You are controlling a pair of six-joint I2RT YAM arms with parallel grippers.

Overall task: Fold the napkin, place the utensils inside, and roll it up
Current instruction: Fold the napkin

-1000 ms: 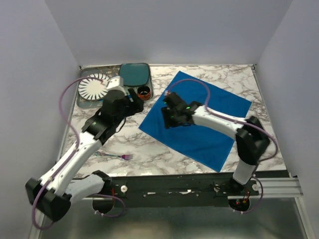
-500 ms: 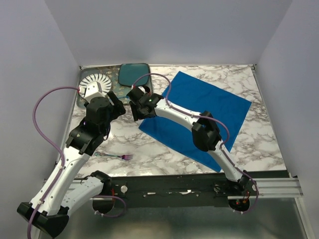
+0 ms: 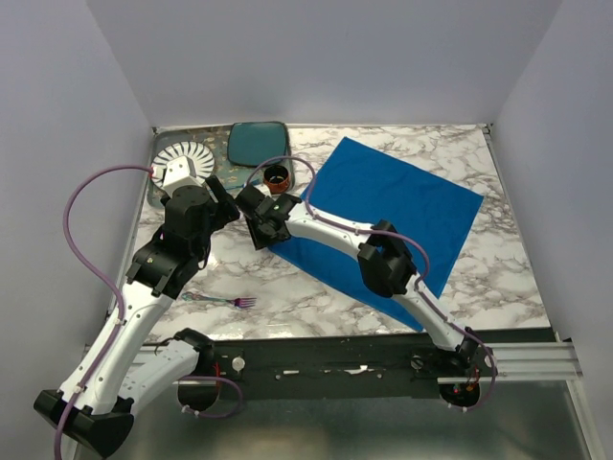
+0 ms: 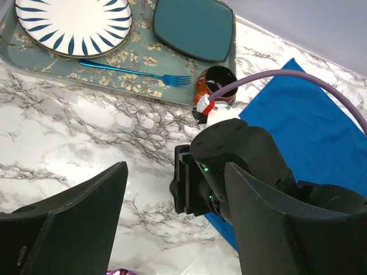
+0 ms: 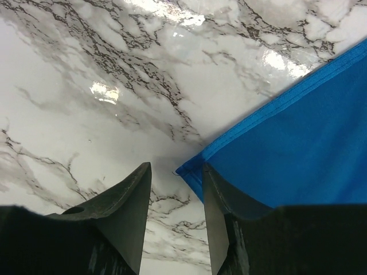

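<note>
Your napkin lies flat and unfolded on the bench, spreading away to the right of the right claw. Its left corner tip sits in the gap between that claw's jaws, close against the right-hand one. The jaws stand a little apart, low over the marble, and are not closed on the cloth. The right arm reaches across the napkin's near-left edge and hides part of it.

The fork lies on bare marble well back from both claws, toward the arm bases, with its purple tines pointing right.

Your left claw is spread wide and holds nothing. It sits to the left of the right claw, and the right arm's black wrist fills the space straight ahead of its jaws.

Just beyond the right claw stands a small dark cup at the corner of a flowered tray; you cannot tell whether it rests on the tray. A purple cable crosses over the cup. The tray carries a striped white plate, a teal plate and a blue fork.
</note>
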